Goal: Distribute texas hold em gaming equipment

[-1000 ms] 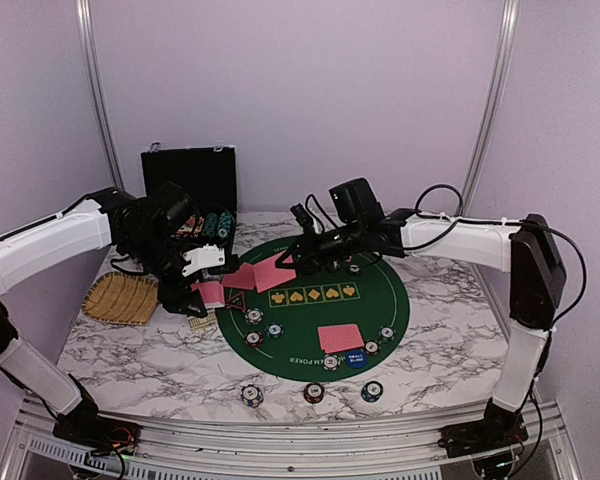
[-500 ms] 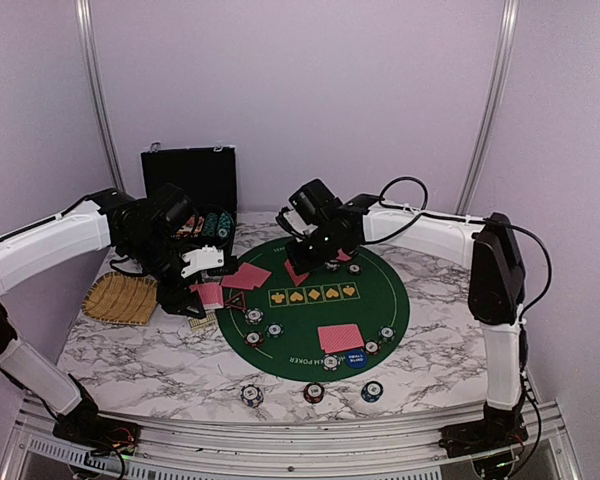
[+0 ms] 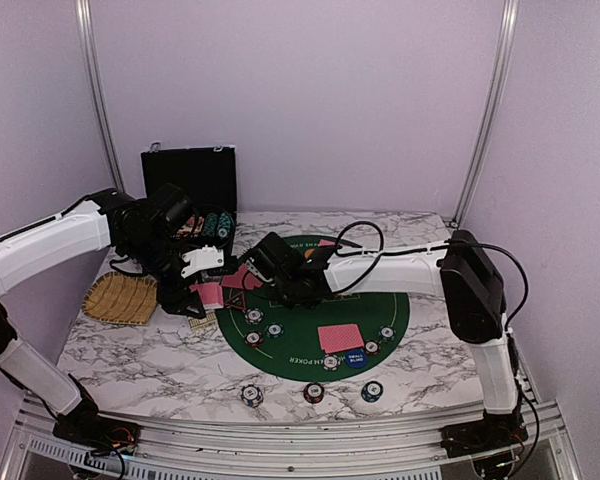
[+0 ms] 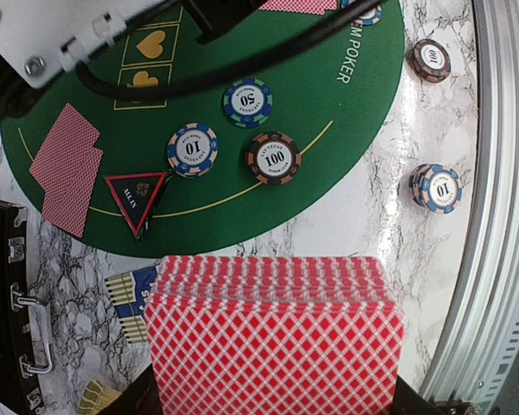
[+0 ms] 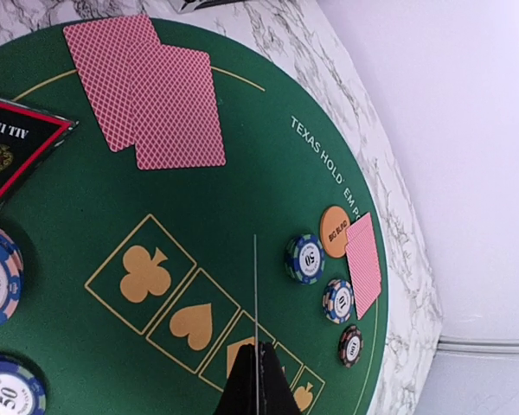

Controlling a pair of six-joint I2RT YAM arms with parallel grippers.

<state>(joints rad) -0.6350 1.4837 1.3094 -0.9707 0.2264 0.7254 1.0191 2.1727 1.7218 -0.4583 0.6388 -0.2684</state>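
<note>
My left gripper [image 3: 208,292] is shut on a deck of red-backed playing cards [image 4: 272,337], held above the table just left of the green felt mat [image 3: 385,300]. My right gripper [image 5: 261,353] is shut on a single card [image 5: 256,285], seen edge-on over the mat's suit squares, near its left side [image 3: 288,288]. Two cards [image 5: 147,91] lie beside the dark red-edged triangle [image 4: 136,201]. Three chips [image 4: 272,157] sit near it. An orange disc [image 5: 335,231], chips and a card [image 5: 363,264] lie at the far rim. More cards [image 3: 340,337] and the blue disc [image 3: 356,358] lie at the near rim.
A woven straw tray [image 3: 120,297] lies at the left, under my left arm. An open black case [image 3: 190,180] with chips stands at the back left. A card box [image 4: 130,298] lies below the deck. Three chip stacks [image 3: 314,392] sit on the marble near the front edge.
My right arm has lowered and turned its gripper over the mat, carrying the card. My left arm and the deck have stayed still.
</note>
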